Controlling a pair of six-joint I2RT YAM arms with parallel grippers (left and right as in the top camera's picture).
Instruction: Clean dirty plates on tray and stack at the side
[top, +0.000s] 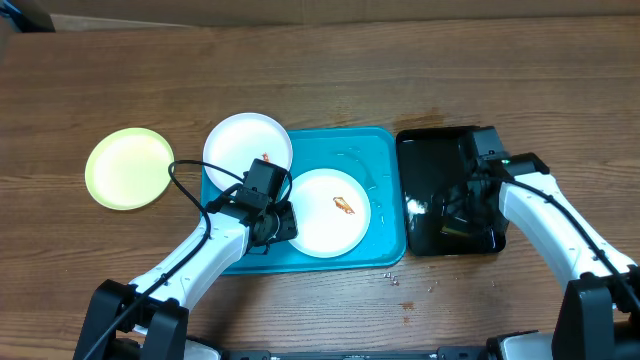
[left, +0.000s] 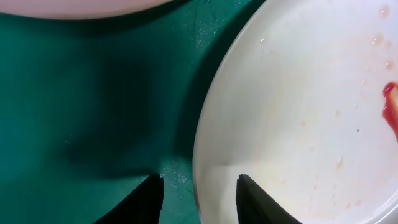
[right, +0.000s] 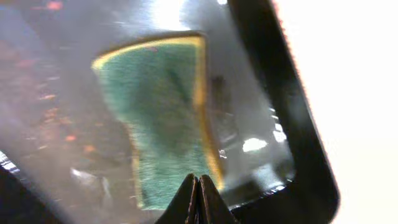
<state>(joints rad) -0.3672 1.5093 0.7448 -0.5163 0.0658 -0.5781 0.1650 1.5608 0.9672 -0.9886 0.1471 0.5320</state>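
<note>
Smeared white plate (top: 328, 212) lies centre in the turquoise tray (top: 380, 150). Left gripper (left: 199, 190) stands part-open, straddling the plate's left rim, clamping nothing I can tell. Right gripper (right: 198, 194), closed tip to tip and empty, hangs over the green sponge (right: 155, 118) in the wet black tray (top: 425, 165). Best approach, I judge: open the right gripper, drop lower, and pinch the sponge across its narrow width before scrubbing 1 plate.

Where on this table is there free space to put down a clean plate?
Bare wood: the long far strip behind the blue tray and the black tray; the wood in front of the green plate; the far-right corner beyond the black tray. Crowded: the blue tray, with two white plates and the left gripper over it.
</note>
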